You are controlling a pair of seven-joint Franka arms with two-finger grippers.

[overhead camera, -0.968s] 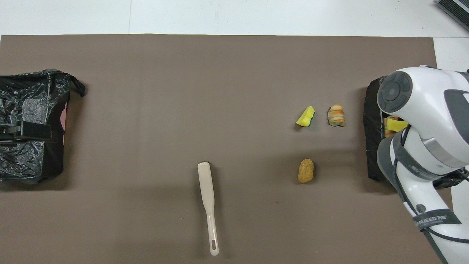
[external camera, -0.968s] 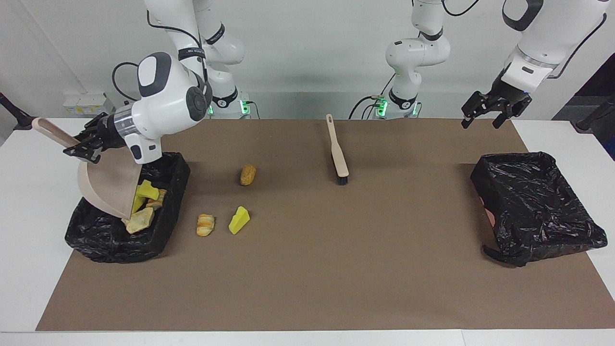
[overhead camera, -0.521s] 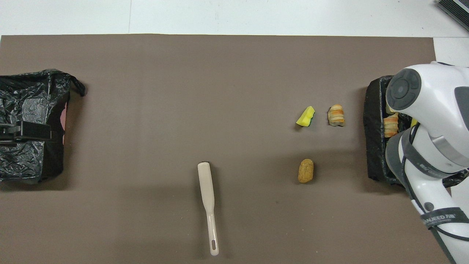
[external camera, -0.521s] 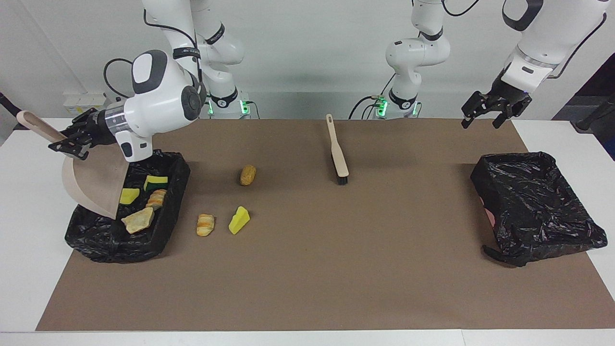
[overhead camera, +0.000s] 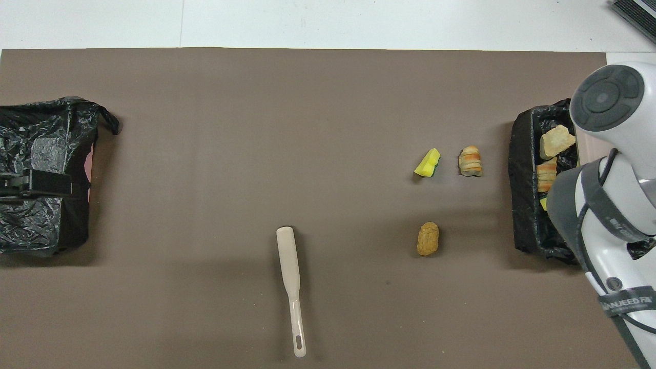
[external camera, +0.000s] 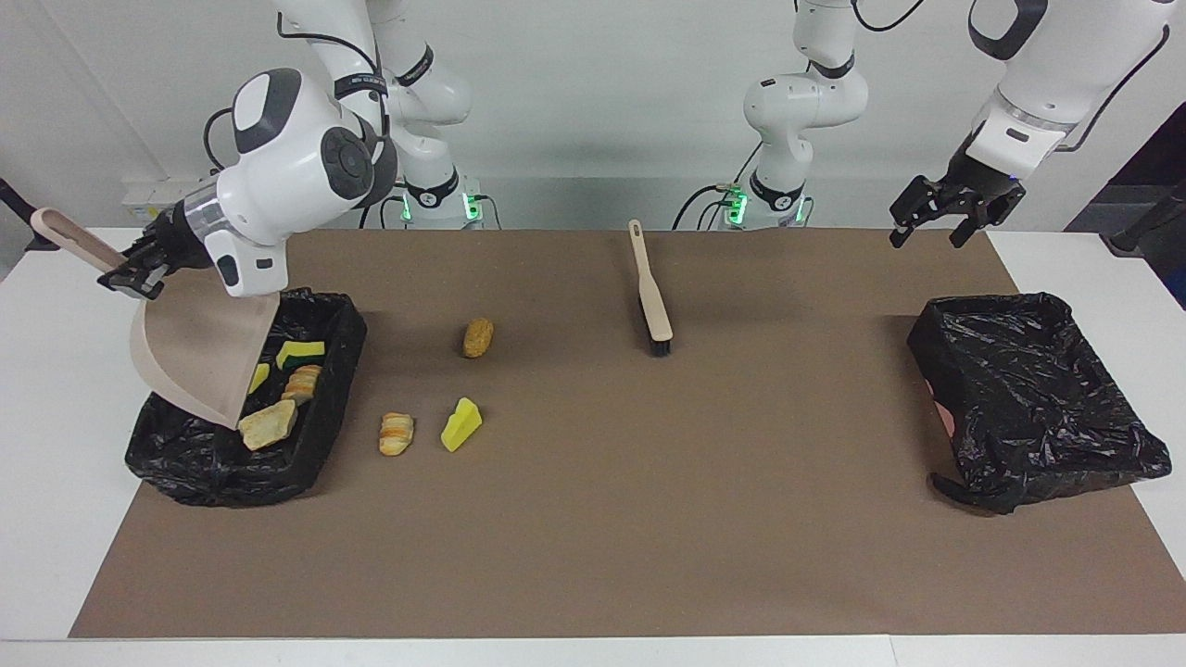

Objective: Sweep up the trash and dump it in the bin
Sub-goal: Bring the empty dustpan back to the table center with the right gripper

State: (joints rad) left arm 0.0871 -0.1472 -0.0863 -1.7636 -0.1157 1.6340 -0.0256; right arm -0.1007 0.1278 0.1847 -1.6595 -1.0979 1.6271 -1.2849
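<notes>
As right hand (external camera: 130, 275) lifts dustpan (external camera: 199, 345), trash (external camera: 269, 423) settled in bin (external camera: 315, 459)

Two white arms with dark grey joints

Each arm (external camera: 296, 176) has glossy white rounded shells, and the joint caps (overhead camera: 607, 97) are dark grey discs (one shows concentric rings from above). Black cables (external camera: 218, 139) loop along the links, and a black band (overhead camera: 628, 302) carries white lettering. The bases (external camera: 435, 199) glow green. The grippers (external camera: 954, 208) are black, boxy and ribbed.
</notes>
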